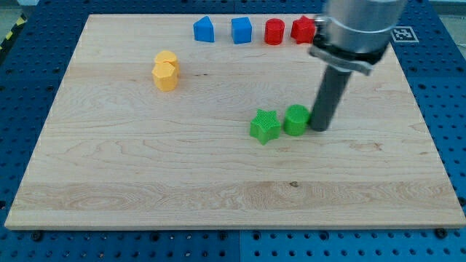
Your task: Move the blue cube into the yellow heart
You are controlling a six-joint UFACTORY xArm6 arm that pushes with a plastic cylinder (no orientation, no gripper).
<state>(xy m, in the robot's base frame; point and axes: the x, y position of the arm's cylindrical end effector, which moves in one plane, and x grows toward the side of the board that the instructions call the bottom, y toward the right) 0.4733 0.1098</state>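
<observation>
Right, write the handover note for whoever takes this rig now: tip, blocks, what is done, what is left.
My tip: down on the board, just at the view's right of the green round block, touching it or nearly so. The green star sits beside that block on its left.
Blue cube: top row, second from the left, between the other blue block and two red blocks.
Yellow heart: two yellow blocks touch at upper left; I cannot tell which is the heart.
Done: nothing, the cube is far from the yellow pair.
Left: bring the tip to the cube's right side and push it left and down to the heart.
</observation>
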